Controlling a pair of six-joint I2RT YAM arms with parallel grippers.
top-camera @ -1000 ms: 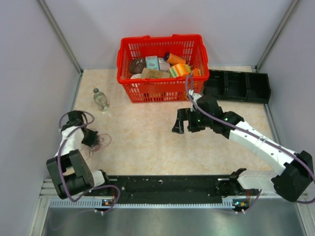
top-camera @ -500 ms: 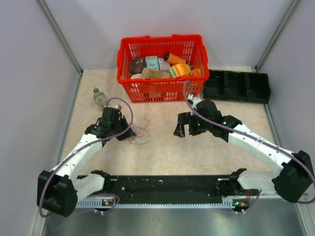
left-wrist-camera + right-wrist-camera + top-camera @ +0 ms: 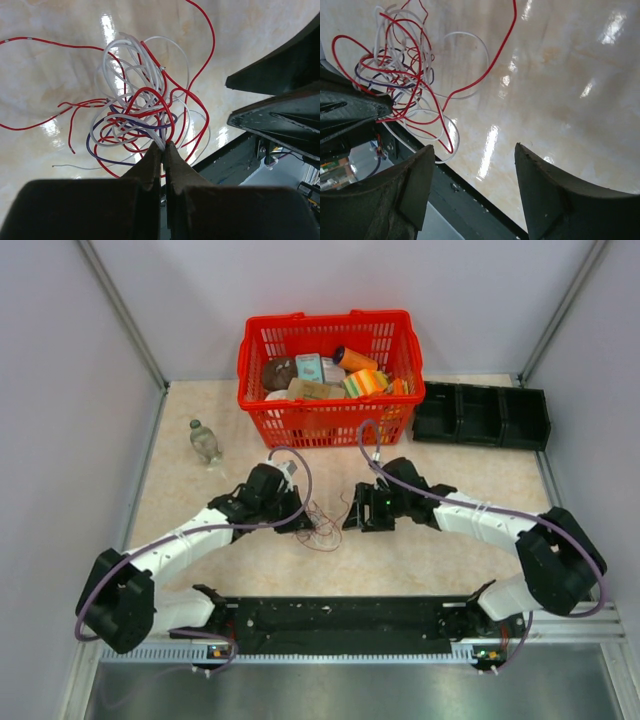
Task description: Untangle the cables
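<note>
The cables are a loose tangle of thin red, white and purple wires at the table's middle, between the two grippers. My left gripper is shut on several wires of the cables, which fan out beyond its tips just above the tabletop. My right gripper is open and empty, just right of the tangle. In the right wrist view the cables hang at the upper left, beyond the left fingertip, with the gripper gaping wide over bare tabletop.
A red basket full of groceries stands at the back centre. Black bins sit at the back right. A small plastic bottle stands at the left. The black rail runs along the near edge.
My left gripper has carried the cables from the far left of the table to the middle. My right gripper has moved down and left, close to the tangle.
</note>
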